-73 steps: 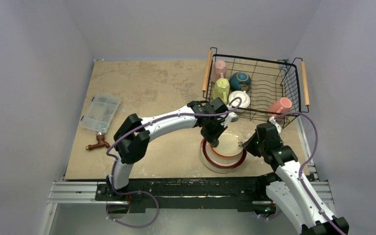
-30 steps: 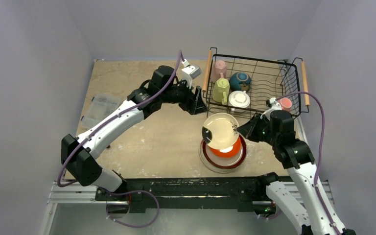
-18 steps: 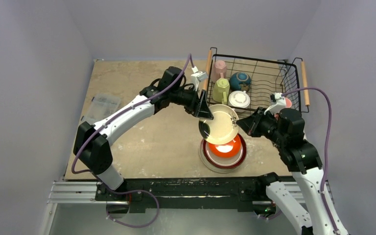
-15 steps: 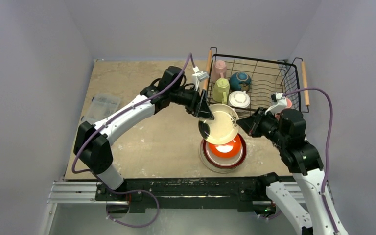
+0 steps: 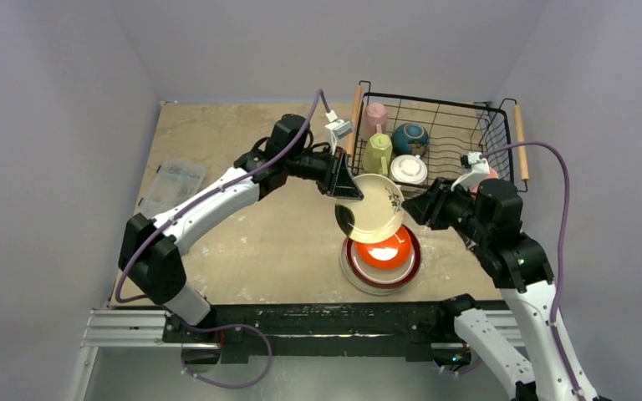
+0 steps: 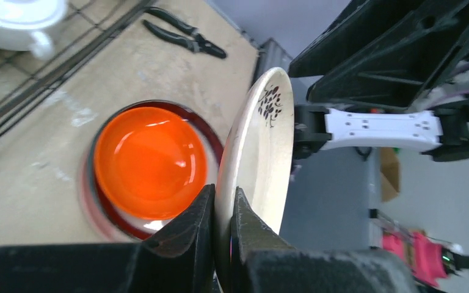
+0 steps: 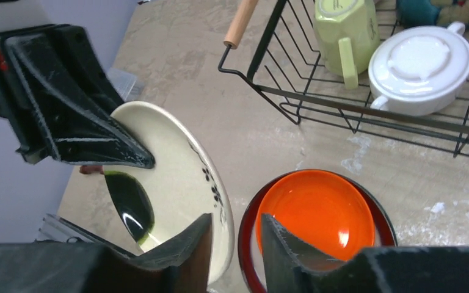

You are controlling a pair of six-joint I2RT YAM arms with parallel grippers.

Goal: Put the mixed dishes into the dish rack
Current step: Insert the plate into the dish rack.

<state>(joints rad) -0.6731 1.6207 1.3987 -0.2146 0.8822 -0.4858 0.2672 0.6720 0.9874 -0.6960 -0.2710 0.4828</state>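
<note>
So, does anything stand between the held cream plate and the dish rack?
Nothing lies on the table between them. The cream plate, clamped by the left gripper, must clear the dish rack's near wire wall; the white bowl and yellow-green mug fill the nearest corner.

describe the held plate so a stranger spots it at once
Find the dish rack at the far right of the table, then the orange plate in front of it. Above that, tilted on edge in the left gripper, is the cream plate: the only dish in the air, with a dark sprig printed near its rim.
</note>
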